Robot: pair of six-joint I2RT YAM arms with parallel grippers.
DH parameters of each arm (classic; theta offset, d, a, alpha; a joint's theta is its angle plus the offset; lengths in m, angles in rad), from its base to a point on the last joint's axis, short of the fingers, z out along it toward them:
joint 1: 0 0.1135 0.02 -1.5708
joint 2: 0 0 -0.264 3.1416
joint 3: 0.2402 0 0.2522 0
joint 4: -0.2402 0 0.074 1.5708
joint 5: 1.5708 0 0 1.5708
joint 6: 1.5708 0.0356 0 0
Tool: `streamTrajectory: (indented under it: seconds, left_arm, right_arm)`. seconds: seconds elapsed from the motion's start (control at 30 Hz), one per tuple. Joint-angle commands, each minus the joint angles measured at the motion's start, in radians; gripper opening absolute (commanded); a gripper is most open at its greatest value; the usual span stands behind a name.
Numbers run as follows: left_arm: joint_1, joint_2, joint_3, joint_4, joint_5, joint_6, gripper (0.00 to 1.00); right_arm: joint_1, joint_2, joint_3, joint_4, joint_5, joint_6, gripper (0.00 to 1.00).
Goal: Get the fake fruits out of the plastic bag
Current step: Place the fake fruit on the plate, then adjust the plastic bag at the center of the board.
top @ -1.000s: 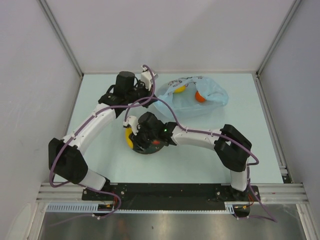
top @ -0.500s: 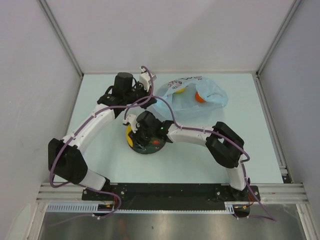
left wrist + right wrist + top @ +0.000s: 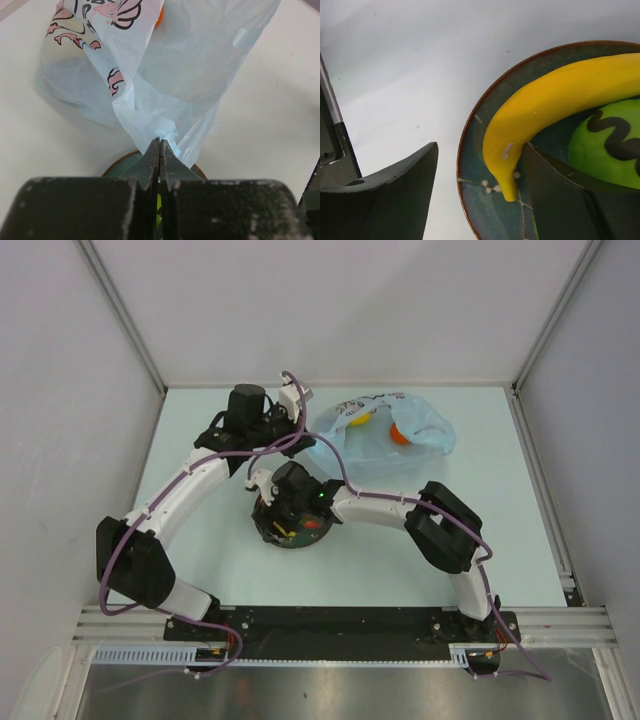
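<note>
Two fruits (image 3: 399, 434) lie in the bag (image 3: 190, 75), far right. My left claw (image 3: 159, 150) clamps its flimsy film; my right claw (image 3: 480, 167) gapes empty above the banana (image 3: 560, 95). Fruits likely light, slick: grip mid-body.

Pale table (image 3: 380, 570) — plain grey walls (image 3: 330, 310).

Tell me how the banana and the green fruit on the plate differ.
The banana is yellow, long and curved; the green fruit is round. The green fruit bears a black squiggle; the banana has none. Both are glossy and lie on the plate, outside the bag.
</note>
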Motion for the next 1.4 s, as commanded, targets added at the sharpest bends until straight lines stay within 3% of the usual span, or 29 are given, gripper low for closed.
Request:
streamTrajectory:
  seconds: [0.0, 0.17, 0.3, 0.33, 0.4, 0.53, 0.63, 0.77, 0.9, 1.2, 1.37]
  left_arm:
    - [-0.013, -0.019, 0.014, 0.024, 0.056, -0.004, 0.0]
    - [-0.014, -0.001, 0.052, 0.034, 0.062, -0.003, 0.0]
    - [-0.013, 0.013, 0.093, 0.03, 0.072, -0.004, 0.0]
    - [-0.013, 0.015, 0.096, 0.025, 0.076, -0.007, 0.0]
    - [-0.013, 0.013, 0.104, 0.022, 0.075, -0.024, 0.0]
    - [-0.017, 0.011, 0.103, 0.041, 0.089, -0.124, 0.0]
    - [-0.022, 0.005, 0.136, 0.001, 0.085, -0.15, 0.0]
    - [-0.022, 0.016, 0.208, -0.087, 0.09, -0.159, 0.0]
    - [-0.03, 0.025, 0.181, -0.068, 0.107, -0.167, 0.0]
    - [-0.082, -0.111, -0.026, -0.099, 0.004, -0.069, 0.0]
    - [-0.106, -0.099, -0.045, -0.079, -0.022, -0.059, 0.0]
  right_arm:
    - [0.005, -0.06, 0.047, -0.08, -0.037, 0.02, 0.74]
    - [-0.001, -0.244, 0.001, -0.193, -0.146, -0.103, 0.72]
    - [-0.038, -0.516, -0.043, -0.257, -0.141, -0.187, 0.64]
    - [-0.056, -0.563, -0.045, -0.27, -0.119, -0.185, 0.6]
    - [-0.132, -0.695, -0.054, -0.256, 0.03, -0.132, 0.43]
    - [-0.379, -0.781, -0.079, -0.196, 0.061, -0.092, 0.12]
    - [-0.527, -0.722, -0.08, -0.192, 0.012, -0.118, 0.03]
    - [-0.599, -0.565, -0.082, -0.202, -0.043, -0.157, 0.0]
    - [-0.607, -0.4, -0.115, -0.259, -0.04, -0.233, 0.0]
    - [-0.553, -0.667, -0.486, -0.325, -0.016, -0.225, 0.0]
    - [-0.64, -0.558, -0.418, -0.172, 0.023, -0.156, 0.0]
